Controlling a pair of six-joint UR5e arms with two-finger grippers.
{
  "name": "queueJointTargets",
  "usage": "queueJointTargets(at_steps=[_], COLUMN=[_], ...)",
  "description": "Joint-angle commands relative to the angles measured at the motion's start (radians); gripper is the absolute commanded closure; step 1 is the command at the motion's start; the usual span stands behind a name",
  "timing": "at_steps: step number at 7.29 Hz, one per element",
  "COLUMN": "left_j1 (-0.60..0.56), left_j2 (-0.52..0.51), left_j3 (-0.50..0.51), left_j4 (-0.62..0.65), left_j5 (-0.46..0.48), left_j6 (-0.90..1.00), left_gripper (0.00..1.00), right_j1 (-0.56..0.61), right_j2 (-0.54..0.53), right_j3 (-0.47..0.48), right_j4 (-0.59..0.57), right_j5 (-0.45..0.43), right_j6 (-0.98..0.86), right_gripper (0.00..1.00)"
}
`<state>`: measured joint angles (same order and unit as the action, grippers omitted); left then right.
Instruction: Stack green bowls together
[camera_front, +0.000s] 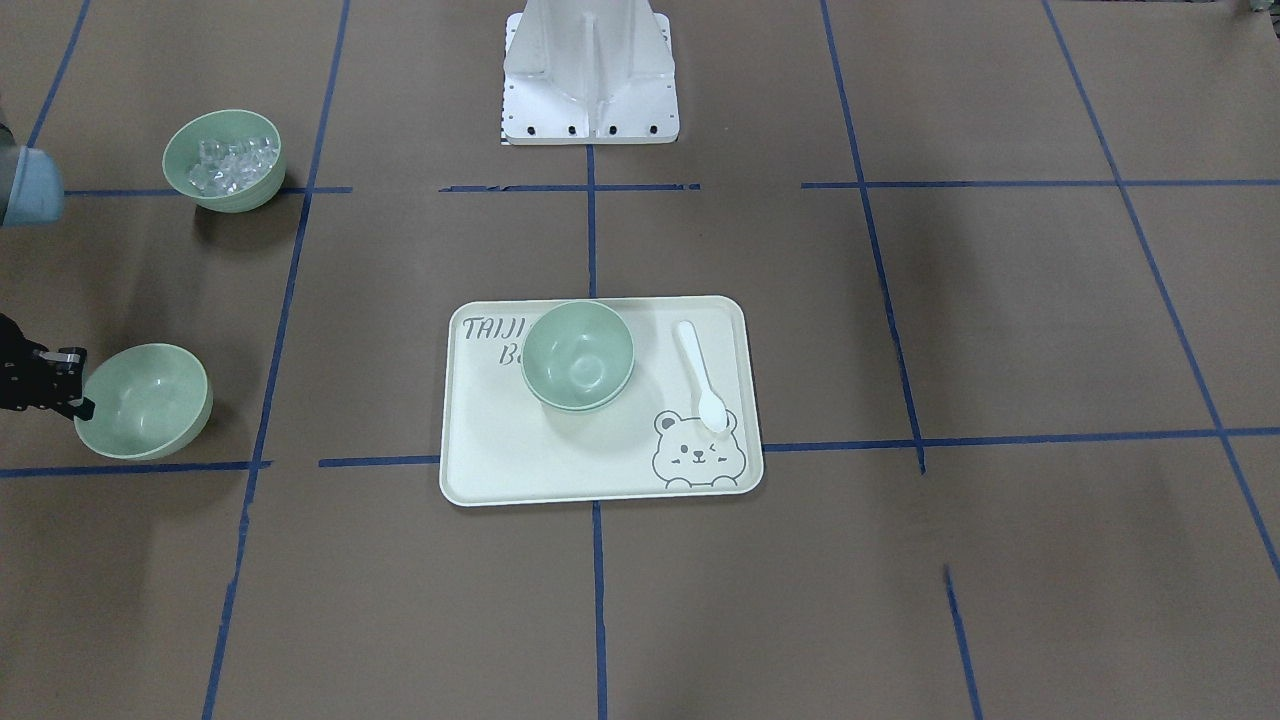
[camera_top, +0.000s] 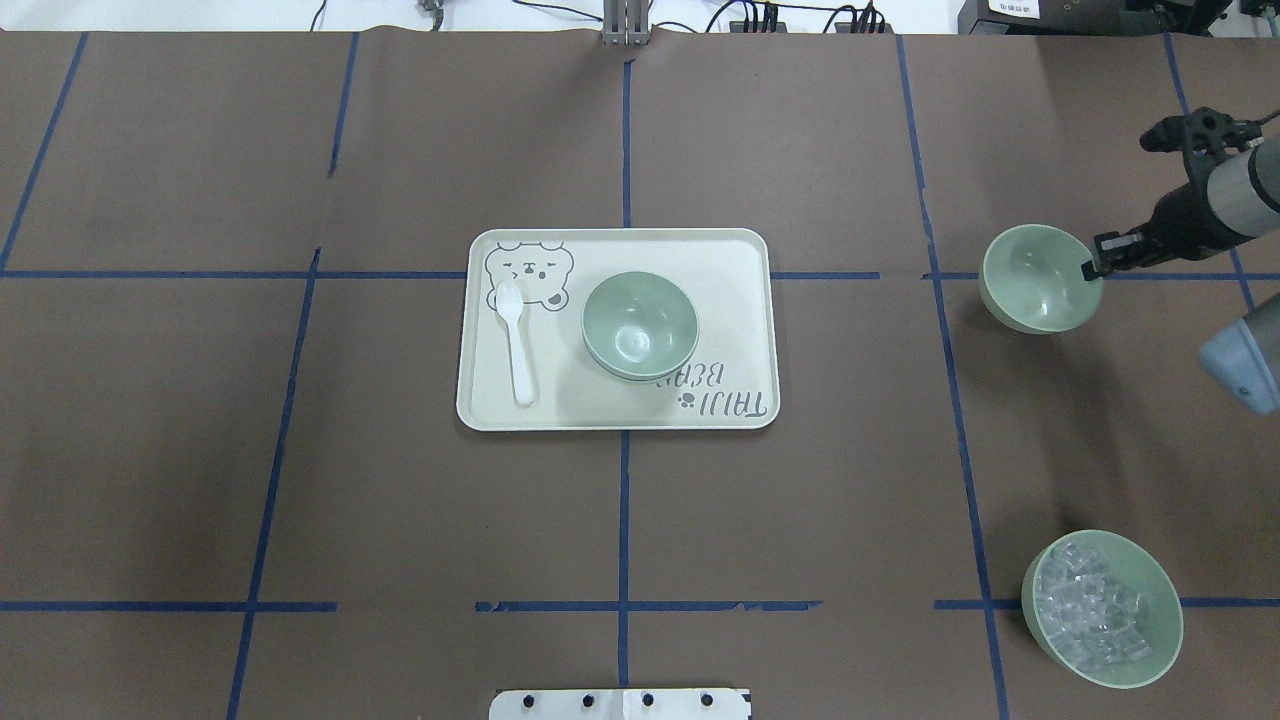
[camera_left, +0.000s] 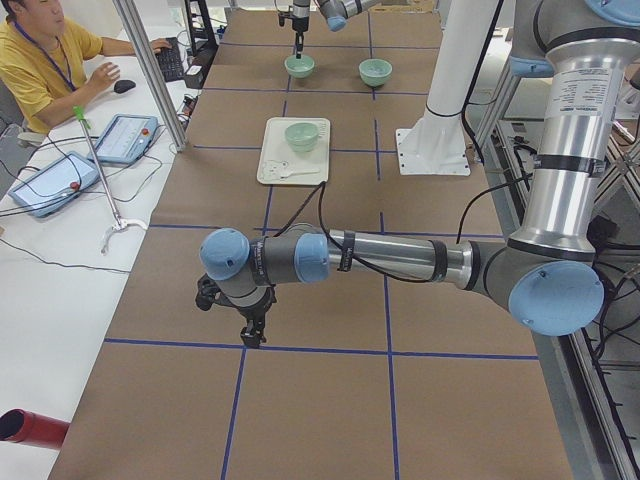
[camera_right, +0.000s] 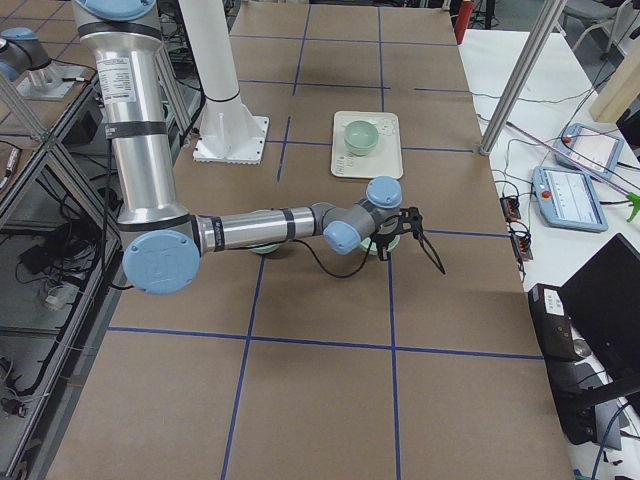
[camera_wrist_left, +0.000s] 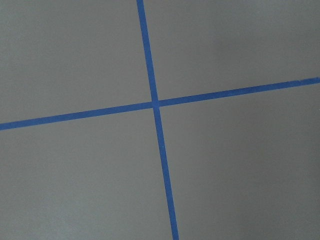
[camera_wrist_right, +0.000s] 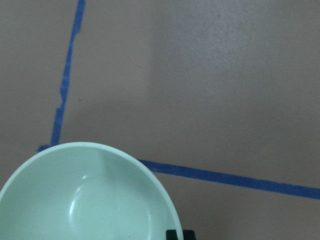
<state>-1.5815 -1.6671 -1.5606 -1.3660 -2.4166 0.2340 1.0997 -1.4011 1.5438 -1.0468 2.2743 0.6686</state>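
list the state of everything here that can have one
stacked bowls, two nested, upright on the tray
lone green bowl, empty, unstacked, right pincer at its rim
ice bowl, holds clear cubes
spoon, lying flat on tray
right pincer, nearly shut
left pincer, far from the bowls, open or shut unclear

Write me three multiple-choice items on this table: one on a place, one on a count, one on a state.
1. The white spoon lies: A) in a bowl; B) on the tray; C) on the bare table.
2. Bowls holding ice cubes: A) none; B) three; C) one.
3. The green bowl at the right gripper is: A) upright and empty; B) upside down; C) full of ice.
Key: 1 B, it lies beside the bear drawing; 2 C, only the ice bowl has cubes; 3 A, its smooth inside shows bare.
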Motion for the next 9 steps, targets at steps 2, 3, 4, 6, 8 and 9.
queueJointTargets(at_steps=[2,3,4,6,8,9], left_j1=[0.000,0.000,0.000,0.000,0.000,0.000], left_j2=[0.012,0.010,0.010,0.009,0.009,0.010], left_j3=[-0.009,-0.009,-0.010,-0.012,-0.013,-0.015], left_j4=[0.004,0.002,0.002,0.002,0.004,0.004], left_j5=[-0.004,-0.006,-0.006,-0.007,-0.007,-0.007], left_j6=[-0.001,-0.001,-0.001,-0.001,-0.001,-0.001], left_gripper=[0.00,0.00,0.00,0.00,0.00,0.00], right_j1=[-0.139,-0.218,-0.303,-0.415,-0.461,-0.462], right_j2=[0.332,0.414,0.477,0.536,0.534,0.534], right_j3=[0.062,0.062,0.056,0.055,0.056,0.053], right_j4=[-0.258,-0.306,-0.323,-0.341,-0.374,-0.375], right_j5=[-0.007,-0.080,-0.155,-0.247,-0.291,-0.292], right_j6=[0.320,0.386,0.482,0.574,0.575,0.574], right_gripper=[1.00,1.00,1.00,1.00,1.00,1.00])
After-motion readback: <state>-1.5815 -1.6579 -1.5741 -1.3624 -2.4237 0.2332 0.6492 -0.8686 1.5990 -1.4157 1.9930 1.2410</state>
